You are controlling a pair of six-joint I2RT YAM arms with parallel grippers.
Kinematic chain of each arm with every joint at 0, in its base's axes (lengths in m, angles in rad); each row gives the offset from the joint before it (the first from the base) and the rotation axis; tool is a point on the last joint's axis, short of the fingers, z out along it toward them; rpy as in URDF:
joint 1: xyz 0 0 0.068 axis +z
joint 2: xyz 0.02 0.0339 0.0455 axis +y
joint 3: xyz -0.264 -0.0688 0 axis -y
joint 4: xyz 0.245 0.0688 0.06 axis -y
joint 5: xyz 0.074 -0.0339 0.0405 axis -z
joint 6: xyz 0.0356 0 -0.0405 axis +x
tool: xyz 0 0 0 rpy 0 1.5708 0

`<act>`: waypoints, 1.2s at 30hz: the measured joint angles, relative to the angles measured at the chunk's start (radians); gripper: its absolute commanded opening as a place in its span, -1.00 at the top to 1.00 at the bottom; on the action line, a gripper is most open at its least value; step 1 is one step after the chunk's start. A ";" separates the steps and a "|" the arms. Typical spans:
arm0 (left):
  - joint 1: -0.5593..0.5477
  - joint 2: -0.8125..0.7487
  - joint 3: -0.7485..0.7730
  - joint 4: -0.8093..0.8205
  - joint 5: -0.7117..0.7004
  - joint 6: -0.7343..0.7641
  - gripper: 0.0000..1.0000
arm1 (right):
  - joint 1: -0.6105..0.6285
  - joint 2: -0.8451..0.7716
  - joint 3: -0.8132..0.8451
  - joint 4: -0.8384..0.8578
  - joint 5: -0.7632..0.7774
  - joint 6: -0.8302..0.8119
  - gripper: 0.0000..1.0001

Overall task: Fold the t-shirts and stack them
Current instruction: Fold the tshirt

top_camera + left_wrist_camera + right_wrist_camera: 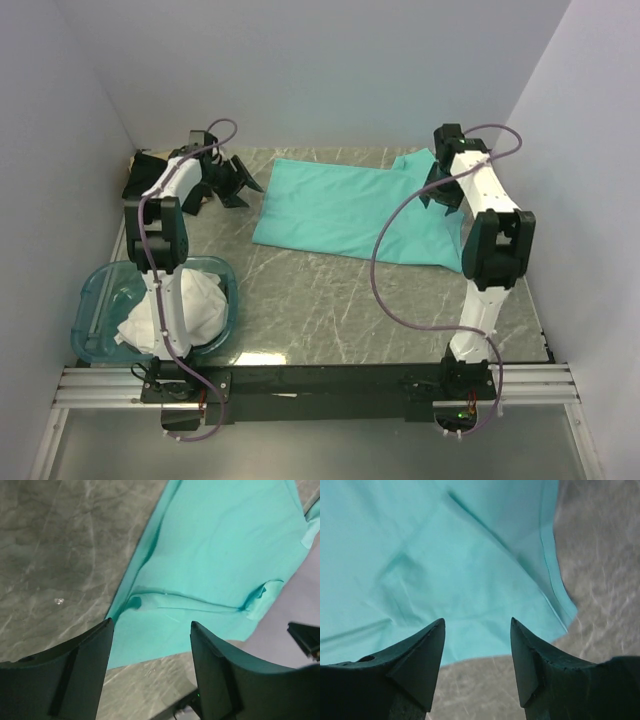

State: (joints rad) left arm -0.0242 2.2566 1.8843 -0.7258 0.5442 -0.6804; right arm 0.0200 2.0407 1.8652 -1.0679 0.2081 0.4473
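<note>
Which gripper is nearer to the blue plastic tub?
Left. The left gripper hangs beyond the tub, farther back; the right gripper is across the table, over the teal t-shirt.

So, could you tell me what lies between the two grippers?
The teal t-shirt lies spread between the left gripper and the right gripper, as the top view shows.
</note>
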 measured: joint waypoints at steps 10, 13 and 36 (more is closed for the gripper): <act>-0.151 -0.086 -0.061 0.050 -0.048 0.037 -0.34 | -0.100 -0.330 -0.495 0.124 -0.126 0.001 -0.20; -0.193 -0.084 -0.112 0.063 -0.018 0.038 -0.33 | -0.121 -0.367 -0.596 0.165 -0.161 0.003 -0.19; -0.170 -0.070 -0.259 0.103 -0.024 0.101 -0.32 | -0.204 -0.196 -0.668 0.341 -0.213 -0.044 -0.16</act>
State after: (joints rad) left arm -0.1940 2.1868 1.6253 -0.6224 0.5205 -0.5793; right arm -0.1837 1.8446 1.1976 -0.7265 -0.0051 0.4034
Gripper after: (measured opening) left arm 0.660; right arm 0.582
